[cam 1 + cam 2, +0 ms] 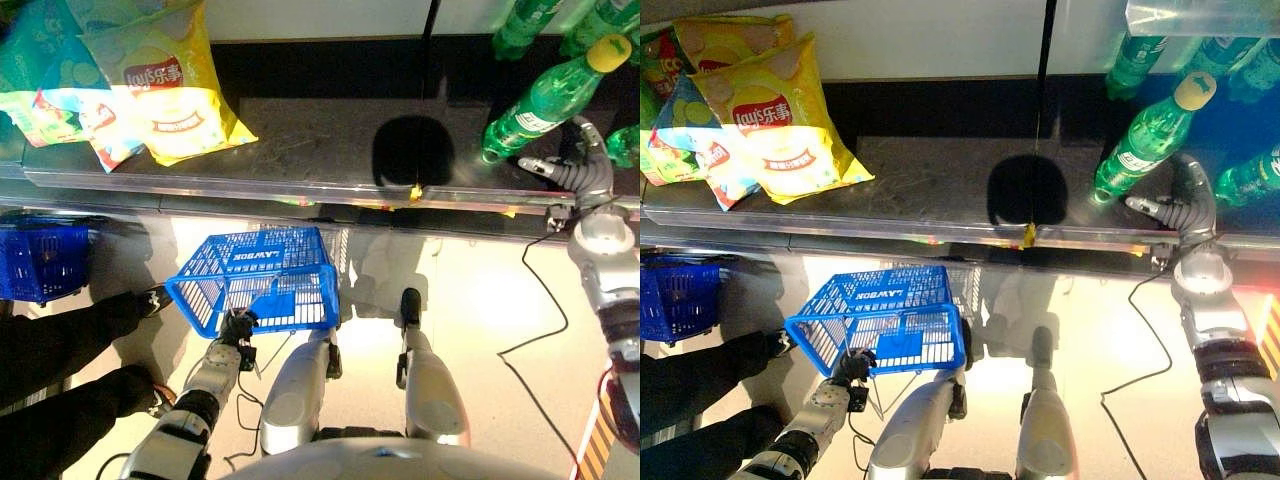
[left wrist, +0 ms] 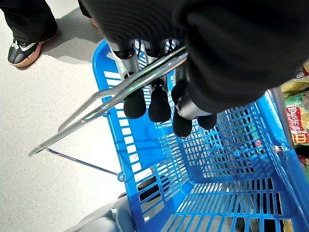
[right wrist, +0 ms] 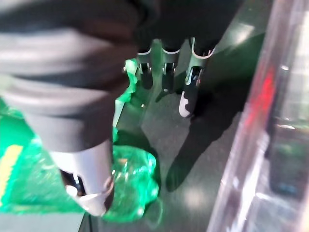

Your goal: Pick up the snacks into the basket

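The robot stands before a dark metal shelf (image 1: pixel 320 140), and its left hand (image 1: pixel 238 326) hangs low at its side, fingers (image 2: pixel 159 99) curled round the thin metal wire handle (image 2: pixel 111 94) of a bright blue plastic mesh basket (image 1: pixel 265 280). From the left wrist view the basket looks to hold nothing, its slatted floor showing through. The snacks are up on the shelf toward its left end: a big yellow crisp bag (image 1: pixel 780 125) standing upright in front, with a light blue and white crisp bag (image 1: pixel 702 150) tucked partly behind it and a green crisp bag (image 1: pixel 35 70) behind, all well apart from the basket below. The right hand (image 1: pixel 580 165) is raised to the shelf's right end, its fingers stretched out and relaxed, just beside a green plastic bottle with a yellow cap (image 1: pixel 550 97) that stands upright on the shelf; in the right wrist view the thumb (image 3: pixel 91 188) sits against crinkled green plastic, the fingertips (image 3: pixel 189 94) reaching over the dark shelf, gripping nothing. More green bottles (image 1: pixel 1250 180) stand near it. A second, darker blue basket (image 1: pixel 40 260) stands on the floor to the far left, next to a person's dark trouser legs (image 1: pixel 60 340) and black shoe (image 2: pixel 24 50)
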